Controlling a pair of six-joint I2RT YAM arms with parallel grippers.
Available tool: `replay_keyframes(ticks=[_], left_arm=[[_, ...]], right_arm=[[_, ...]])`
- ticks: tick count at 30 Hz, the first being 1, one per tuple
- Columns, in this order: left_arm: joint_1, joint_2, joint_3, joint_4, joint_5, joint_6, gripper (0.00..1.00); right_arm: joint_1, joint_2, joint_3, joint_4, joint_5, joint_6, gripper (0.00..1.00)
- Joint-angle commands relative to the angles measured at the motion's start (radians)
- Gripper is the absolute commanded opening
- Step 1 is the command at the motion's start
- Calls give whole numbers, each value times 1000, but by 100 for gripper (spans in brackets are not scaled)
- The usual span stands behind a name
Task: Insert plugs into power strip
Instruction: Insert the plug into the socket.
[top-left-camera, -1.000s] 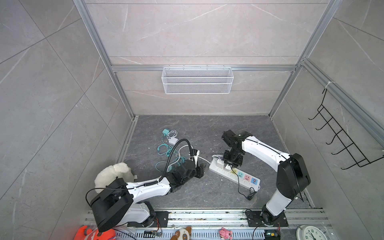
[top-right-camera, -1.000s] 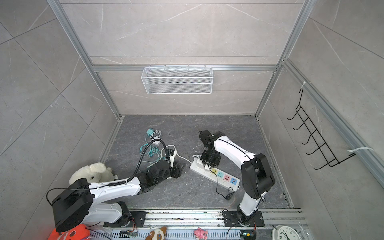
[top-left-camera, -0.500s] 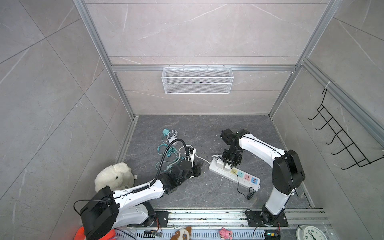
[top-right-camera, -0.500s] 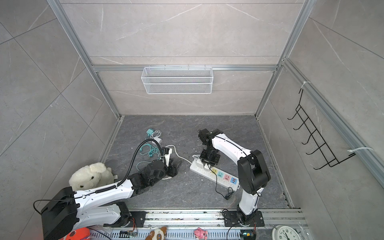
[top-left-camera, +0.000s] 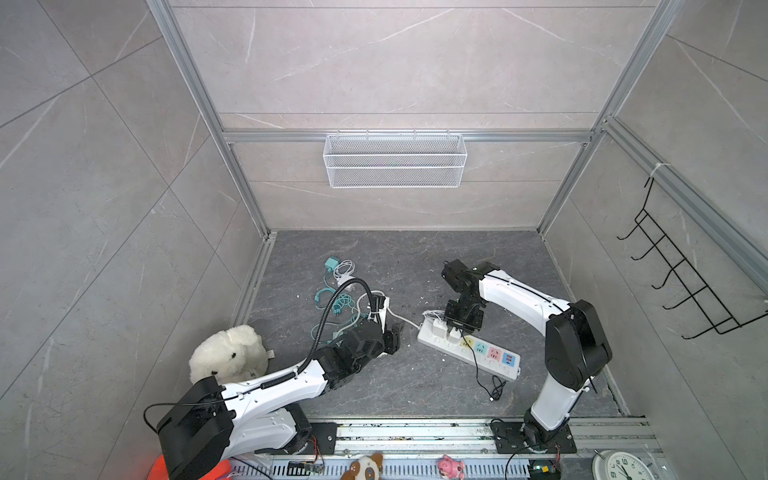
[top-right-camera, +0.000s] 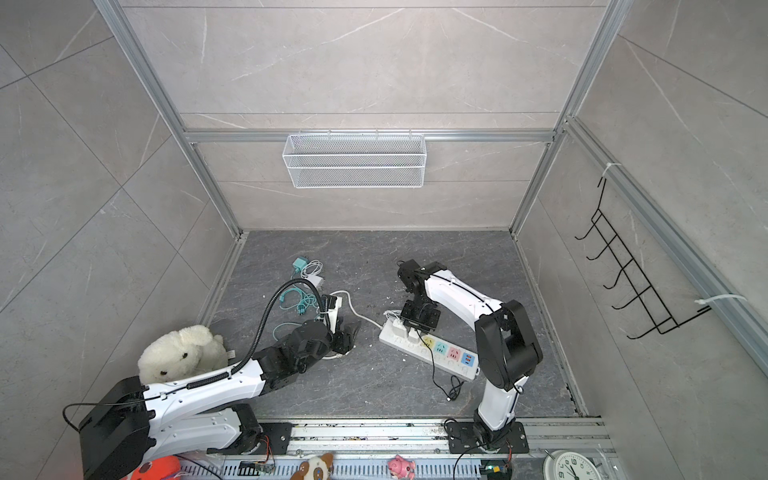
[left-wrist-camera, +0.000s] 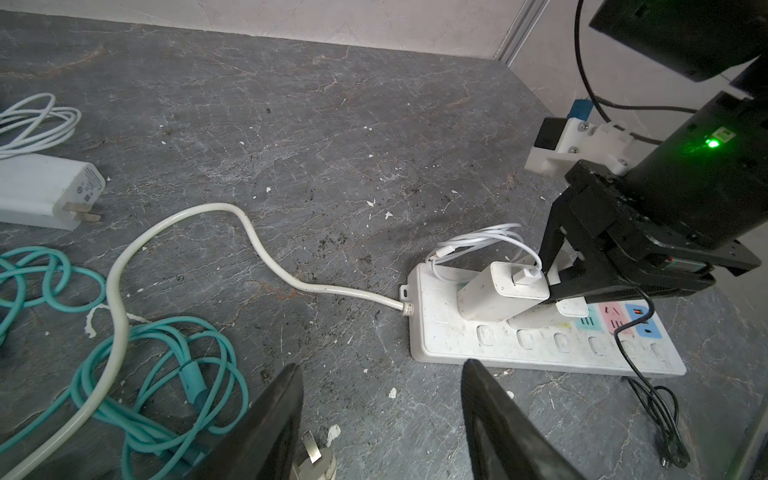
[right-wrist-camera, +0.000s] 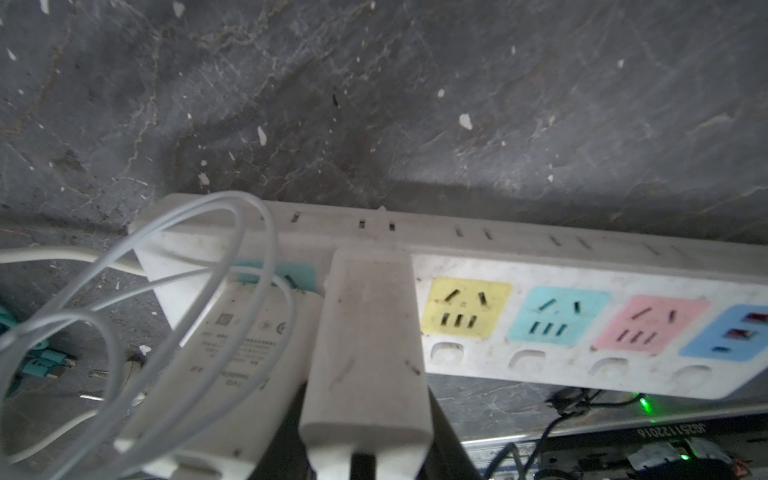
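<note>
Hour numerals on the clock face (top-left-camera: 622, 465); small grey print on a white plug (right-wrist-camera: 239, 353), illegible

The near end of the left arm (top-left-camera: 270, 390) has dropped lower and leftward, baring more of the plush toy (top-left-camera: 228, 353). The left hand (top-left-camera: 395, 332) edged slightly farther. The elbow of the right arm (top-left-camera: 577, 345) shifted slightly left.

Scuffed matt white plastic of power strip (left-wrist-camera: 540, 345) and plug (right-wrist-camera: 365, 332), dark veined stone-look floor (left-wrist-camera: 332, 124), rough and chip-flecked, white metal mesh basket (top-left-camera: 395, 162), fluffy cream plush toy (top-left-camera: 226, 353).
</note>
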Motion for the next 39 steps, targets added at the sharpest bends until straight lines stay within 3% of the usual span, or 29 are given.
replay_keyframes(ticks=[1, 7, 15, 26, 39], left_arm=[[1, 1, 26, -10, -46, 29, 64], [1, 18, 42, -44, -77, 26, 65], [4, 22, 51, -112, -143, 12, 69], [10, 65, 81, -137, -202, 19, 72], [12, 95, 108, -142, -180, 15, 73]], right_arm=[[9, 106, -45, 42, 18, -65, 9], [8, 94, 30, 1, 16, -101, 32], [7, 51, 38, -4, 13, -106, 48], [6, -39, 18, -7, 16, -101, 50], [7, -131, 13, -16, 28, -103, 51]])
